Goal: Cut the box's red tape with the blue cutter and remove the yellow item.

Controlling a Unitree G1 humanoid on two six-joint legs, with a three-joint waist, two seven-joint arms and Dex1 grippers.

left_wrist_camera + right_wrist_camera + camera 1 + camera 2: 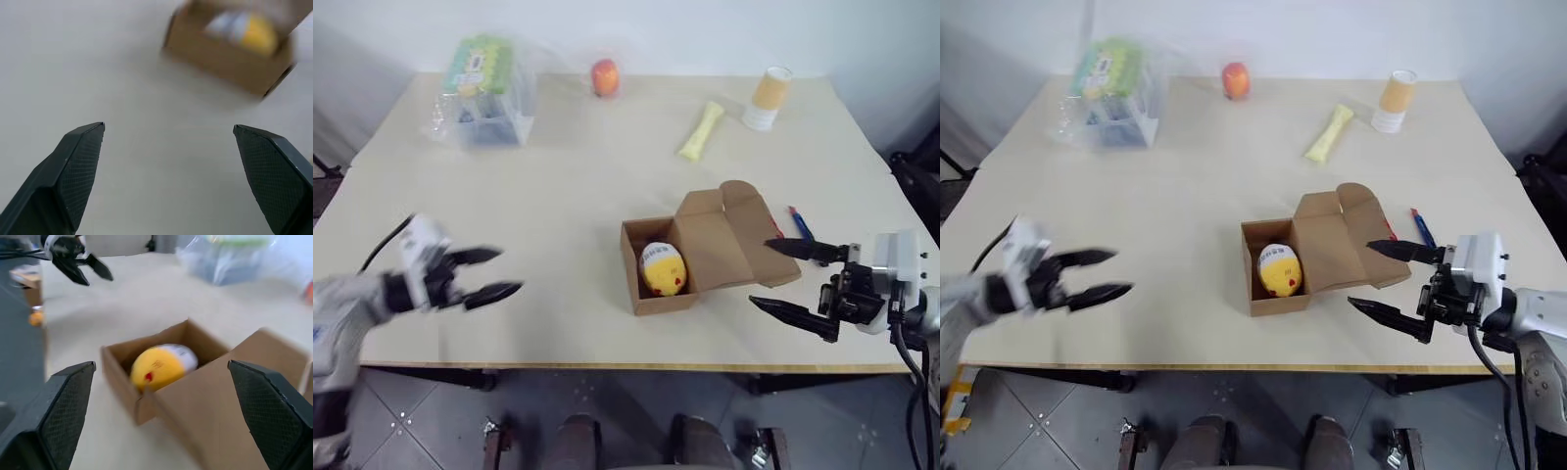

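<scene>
The brown box (662, 301) stands open near the table's front middle, its flaps folded back to the right. Inside lies the yellow item (663, 267), also in the right wrist view as the yellow item (159, 366). A sliver of red tape (1390, 231) shows at the flap's right edge. The blue cutter (801, 223) lies flat on the table just right of the flaps. My right gripper (761, 272) hovers open just right of the box, pointing at it, holding nothing. My left gripper (509, 270) is open and empty, well left of the box.
At the back of the table sit a clear plastic bag (487, 93) of green-topped items on the left, an orange-red fruit (604, 76), a pale yellow packet (702, 130) and a paper cup (768, 98). The table's front edge (607, 367) runs just below both grippers.
</scene>
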